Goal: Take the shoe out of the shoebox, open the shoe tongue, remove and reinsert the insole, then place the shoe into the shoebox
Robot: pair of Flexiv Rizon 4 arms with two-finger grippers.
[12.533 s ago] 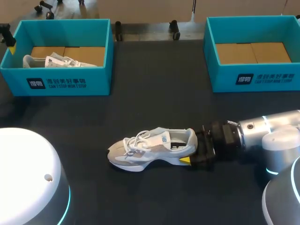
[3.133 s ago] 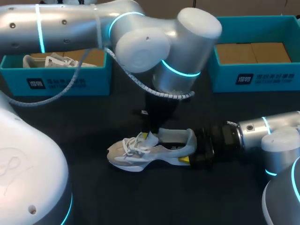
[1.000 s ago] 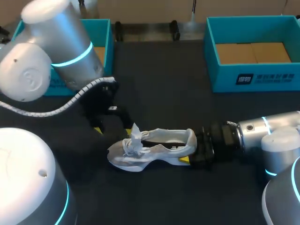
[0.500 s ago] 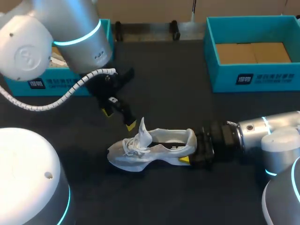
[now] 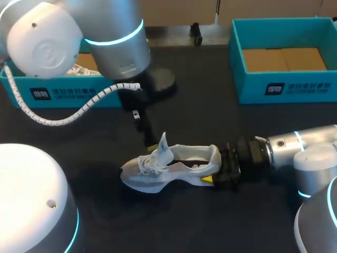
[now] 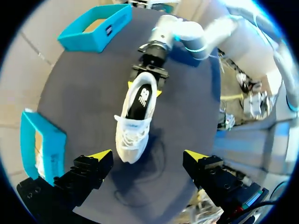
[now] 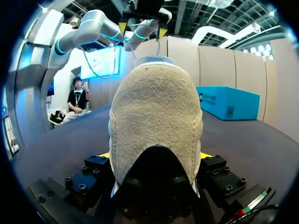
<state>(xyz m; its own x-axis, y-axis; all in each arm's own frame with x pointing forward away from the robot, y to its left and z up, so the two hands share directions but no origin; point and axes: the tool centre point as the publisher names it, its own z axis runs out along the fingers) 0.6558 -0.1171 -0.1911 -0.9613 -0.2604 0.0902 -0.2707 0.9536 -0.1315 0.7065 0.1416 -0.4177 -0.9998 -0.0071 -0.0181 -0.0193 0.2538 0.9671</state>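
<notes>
A white and grey shoe [image 5: 168, 167] lies on its sole on the black table, toe to the left, with its tongue [image 5: 163, 143] standing up. My right gripper [image 5: 218, 171] is shut on the heel, which fills the space between its fingers in the right wrist view [image 7: 154, 156]. My left gripper [image 5: 149, 141] hangs open just above and behind the laces, touching nothing. In the left wrist view it [image 6: 147, 156] is well above the shoe [image 6: 135, 116], whose dark insole [image 6: 140, 100] shows through the open mouth.
At the back left stands a teal shoebox [image 5: 52, 94] with another white shoe [image 5: 79, 69] in it. A second teal shoebox [image 5: 284, 87] at the back right shows only its cardboard floor. My left arm's big joints [image 5: 113, 37] rise over the left box.
My left arm has swung right, bringing its open gripper from the far left to over the laces. The tongue stands more upright. The right arm and shoe have not moved.
</notes>
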